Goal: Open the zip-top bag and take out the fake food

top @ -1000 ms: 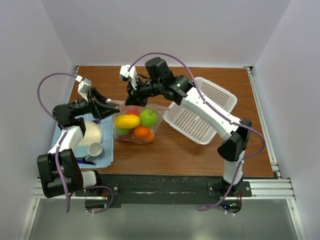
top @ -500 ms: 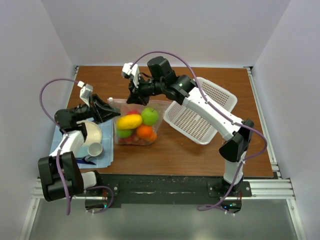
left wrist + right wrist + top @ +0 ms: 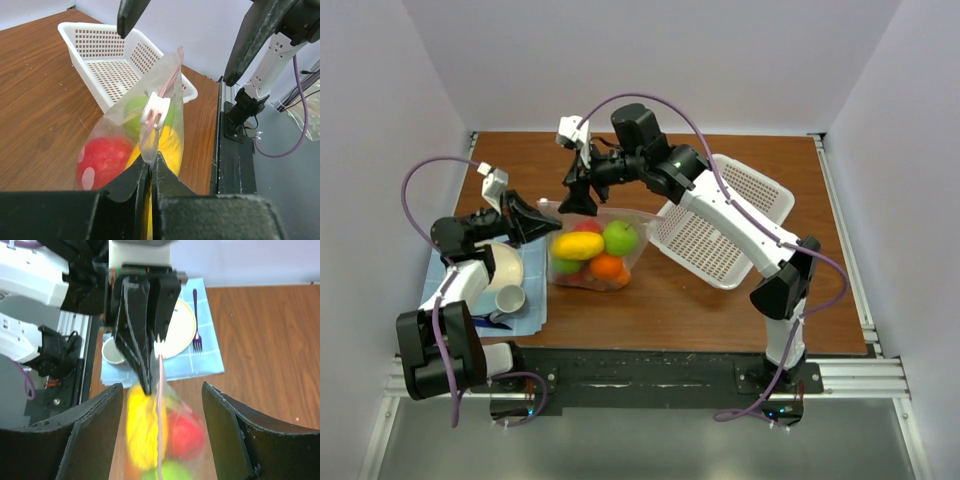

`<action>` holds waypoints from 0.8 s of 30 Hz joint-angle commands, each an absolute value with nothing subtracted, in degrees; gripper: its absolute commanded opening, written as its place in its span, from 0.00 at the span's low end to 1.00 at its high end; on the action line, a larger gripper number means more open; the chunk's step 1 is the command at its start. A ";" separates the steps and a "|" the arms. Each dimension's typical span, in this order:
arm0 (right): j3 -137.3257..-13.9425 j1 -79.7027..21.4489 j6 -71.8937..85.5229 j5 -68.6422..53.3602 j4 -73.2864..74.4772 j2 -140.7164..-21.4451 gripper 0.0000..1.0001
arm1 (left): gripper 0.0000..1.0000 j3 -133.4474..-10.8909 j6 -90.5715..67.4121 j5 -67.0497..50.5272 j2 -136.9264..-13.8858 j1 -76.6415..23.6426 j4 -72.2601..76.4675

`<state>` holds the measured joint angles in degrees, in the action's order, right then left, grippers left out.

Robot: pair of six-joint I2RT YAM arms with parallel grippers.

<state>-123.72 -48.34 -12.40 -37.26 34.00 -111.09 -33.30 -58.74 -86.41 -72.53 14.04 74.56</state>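
Centre-left of the top view, the zip-top bag (image 3: 622, 262) rests on the wooden table (image 3: 700, 310), with the fake food (image 3: 577, 244) inside. The left gripper (image 3: 151, 162) is pinched closed on the bag's edge below its white slider (image 3: 156, 111). The right gripper (image 3: 161, 387) hangs above, jaws spread, holding nothing.

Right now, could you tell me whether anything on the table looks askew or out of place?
Only the white mesh basket sits skewed, diagonal to the table edges. The zip-top bag holds the fake food; nothing has spilled.

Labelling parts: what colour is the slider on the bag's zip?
White; the slider shows best in the left wrist view.
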 commanded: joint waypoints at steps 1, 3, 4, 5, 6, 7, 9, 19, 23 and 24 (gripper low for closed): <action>-126.65 -50.09 -12.22 -37.80 32.44 -112.33 0.68 | 0.07 -35.07 -57.74 -89.39 -71.54 13.45 108.63; -125.07 -50.80 -12.65 -36.39 30.33 -111.89 0.68 | 0.07 -34.98 -57.83 -89.03 -71.54 13.27 108.63; -124.89 -51.32 -12.83 -35.43 29.97 -111.97 0.68 | 0.07 -34.89 -57.92 -88.95 -71.63 12.92 108.63; -125.07 -51.50 -12.92 -34.90 29.88 -112.23 0.68 | 0.07 -34.89 -57.92 -88.95 -71.63 12.83 108.63; -125.24 -51.76 -12.92 -34.28 29.80 -112.85 0.68 | 0.07 -34.89 -57.83 -89.03 -71.72 12.75 108.63; -125.42 -52.29 -13.01 -32.62 29.88 -113.03 0.67 | 0.07 -34.89 -57.57 -89.03 -71.72 12.66 108.72; -125.25 -52.73 -13.09 -31.38 29.36 -113.29 0.66 | 0.07 -34.89 -57.57 -89.47 -71.81 12.66 108.63; -123.31 -53.44 -12.57 -29.00 26.28 -113.20 0.47 | 0.07 -34.54 -57.66 -90.44 -71.81 12.48 108.63; -123.14 -53.44 -12.39 -28.92 25.93 -113.03 0.34 | 0.07 -34.10 -57.57 -90.70 -71.63 12.39 108.63; -123.05 -53.35 -12.39 -28.92 25.75 -112.94 0.29 | 0.07 -34.01 -57.48 -90.70 -71.72 12.39 108.63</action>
<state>-121.97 -53.34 -12.64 -29.56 28.18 -113.25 -33.30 -58.76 -86.59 -72.53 12.69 74.56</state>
